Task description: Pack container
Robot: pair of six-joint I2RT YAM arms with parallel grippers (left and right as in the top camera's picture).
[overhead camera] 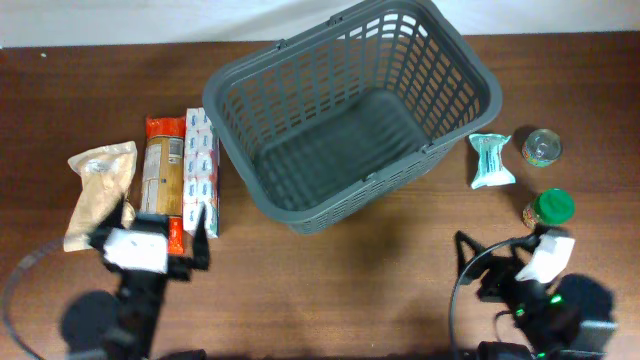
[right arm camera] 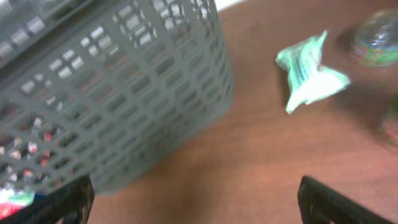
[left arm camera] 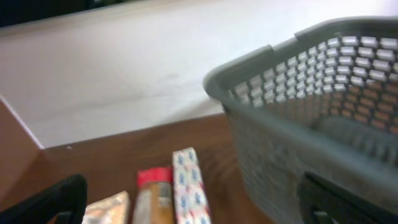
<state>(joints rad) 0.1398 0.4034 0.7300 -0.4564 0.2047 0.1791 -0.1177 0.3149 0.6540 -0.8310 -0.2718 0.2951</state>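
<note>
**Spotter:** Where are your fingers?

**Operator:** Nearest first. My left gripper (overhead camera: 165,228) is spread wide and empty, over the near ends of the pasta pack (overhead camera: 163,175) and the blue-and-white box (overhead camera: 202,165). My right gripper (overhead camera: 500,245) is spread wide too, holding nothing, just near-left of the green-lidded jar (overhead camera: 548,208).

**Spotter:** And the container?

**Operator:** The container (overhead camera: 340,140) sits farther back between the arms, empty, with its long axis slanting near-left to far-right. From my left fingers it's far and right; from my right fingers, far and left.

**Spotter:** Which arm goes?

**Operator:** Left, I'd say. The box runs near-to-far, so my fingers already span its width, and its far end lies near the basket's left wall.
</note>
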